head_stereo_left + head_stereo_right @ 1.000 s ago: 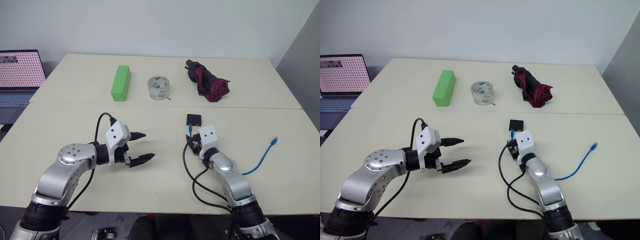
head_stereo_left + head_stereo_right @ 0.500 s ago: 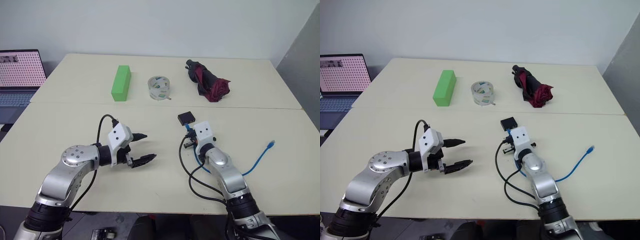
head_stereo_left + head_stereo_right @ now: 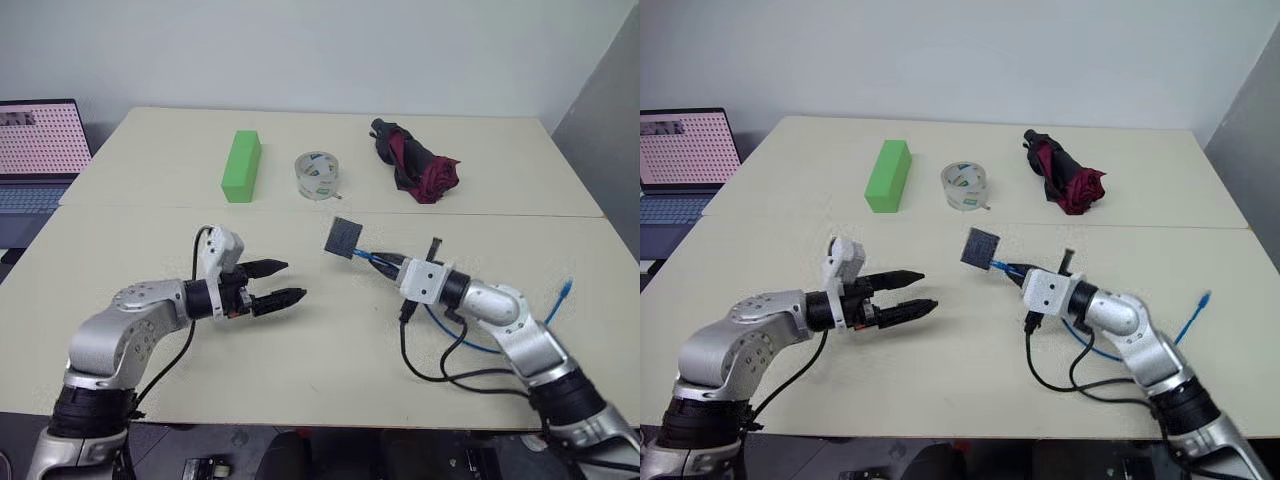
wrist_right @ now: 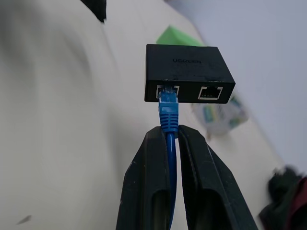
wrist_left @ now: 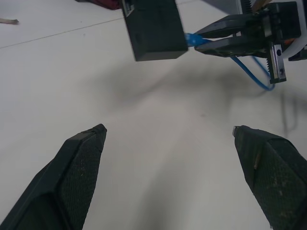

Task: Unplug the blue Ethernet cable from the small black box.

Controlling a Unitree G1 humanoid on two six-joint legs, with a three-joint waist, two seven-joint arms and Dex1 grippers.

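Note:
The small black box (image 3: 343, 238) hangs in the air above the table's middle, carried by the blue Ethernet cable (image 4: 168, 112), whose plug sits in the box's left port. My right gripper (image 4: 168, 130) is shut on the cable just behind the plug and points level toward the left. The rest of the cable trails back under the right arm to a loose plug (image 3: 566, 290) on the table. My left gripper (image 3: 285, 282) is open and empty, a short way left of the box. In the left wrist view the box (image 5: 154, 28) is ahead of its spread fingers.
Along the far half of the table lie a green block (image 3: 241, 165), a roll of clear tape (image 3: 319, 175) and a folded dark red umbrella (image 3: 415, 160). A laptop (image 3: 35, 150) sits off the left side. Black wires (image 3: 440, 365) loop on the table under my right arm.
My right gripper closed on the cable, rose and rolled to point left, lifting the box off the table and toward the left gripper. The left wrist rolled without shifting place.

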